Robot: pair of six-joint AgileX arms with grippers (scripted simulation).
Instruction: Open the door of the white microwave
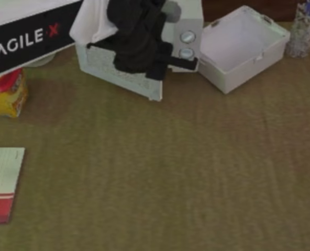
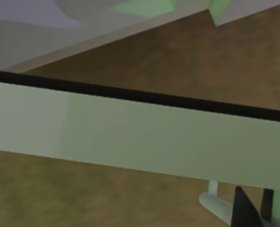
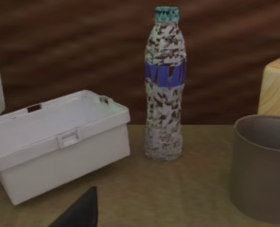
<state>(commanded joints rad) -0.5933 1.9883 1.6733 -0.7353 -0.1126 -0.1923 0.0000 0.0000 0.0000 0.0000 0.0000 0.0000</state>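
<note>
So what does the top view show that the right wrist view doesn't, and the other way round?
Only the top view shows the white microwave with its door swung open, the left arm's gripper at that door, a yellow bag and a booklet at the table's left. Only the right wrist view shows a grey cup and a wooden block. Both share the white bin and the speckled bottle beside it.
</note>
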